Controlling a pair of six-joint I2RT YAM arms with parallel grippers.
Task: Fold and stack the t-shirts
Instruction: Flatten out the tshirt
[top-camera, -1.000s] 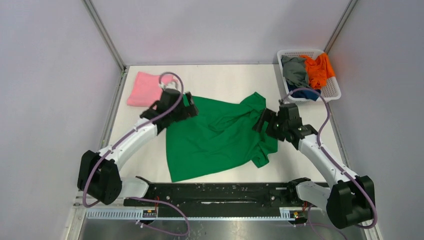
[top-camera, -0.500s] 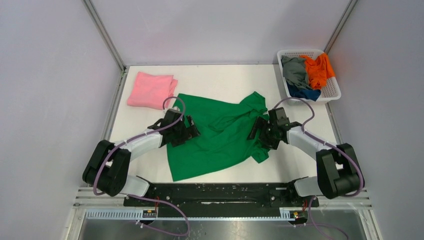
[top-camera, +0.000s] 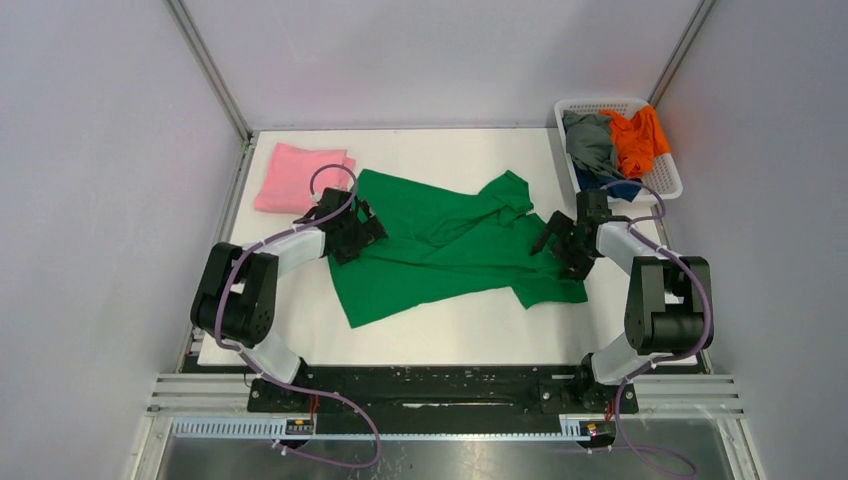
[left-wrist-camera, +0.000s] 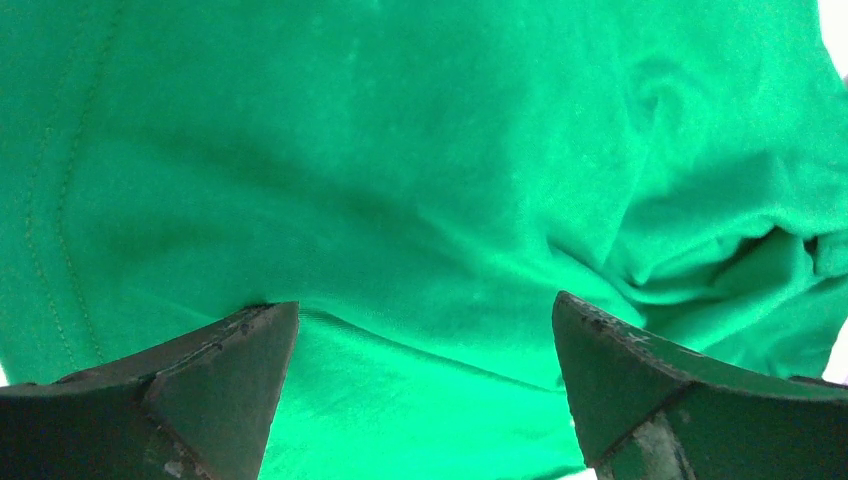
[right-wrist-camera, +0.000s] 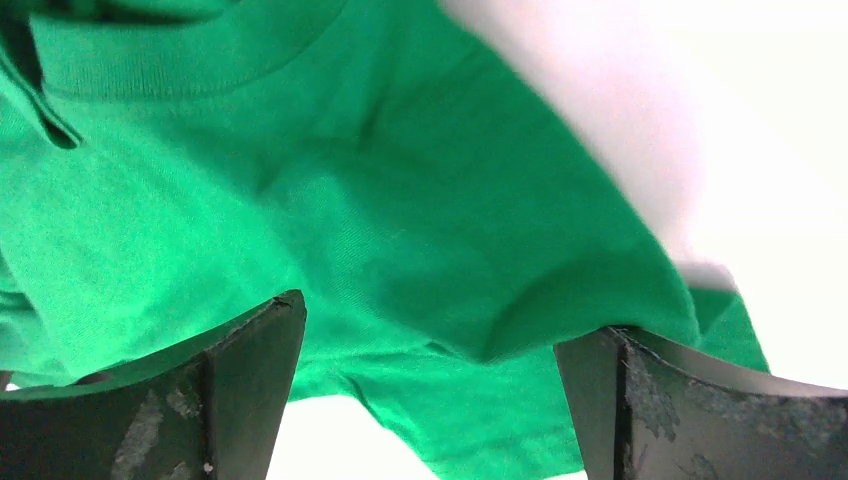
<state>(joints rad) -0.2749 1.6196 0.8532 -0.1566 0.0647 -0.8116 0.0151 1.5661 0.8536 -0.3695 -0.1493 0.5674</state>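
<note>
The bright green t-shirt (top-camera: 450, 250) lies spread and wrinkled across the middle of the white table. My left gripper (top-camera: 362, 228) rests low at its left edge, jaws wide apart, with green cloth (left-wrist-camera: 420, 180) filling the view (left-wrist-camera: 425, 312). My right gripper (top-camera: 553, 240) is low at the shirt's right side, jaws also wide apart over green cloth (right-wrist-camera: 380, 200) near the collar (right-wrist-camera: 450, 318). The pink t-shirt (top-camera: 297, 176) lies folded at the back left. The grey (top-camera: 588, 140), orange (top-camera: 635, 138) and dark blue (top-camera: 610, 186) t-shirts are in the basket.
The white slatted basket (top-camera: 668, 182) stands at the back right corner. Grey walls and metal frame posts close the table's sides and back. A black rail (top-camera: 430, 385) runs along the near edge between the arm bases.
Both arms have dropped low. The green shirt is now stretched wider and flatter across the table, its right side drawn further right.
</note>
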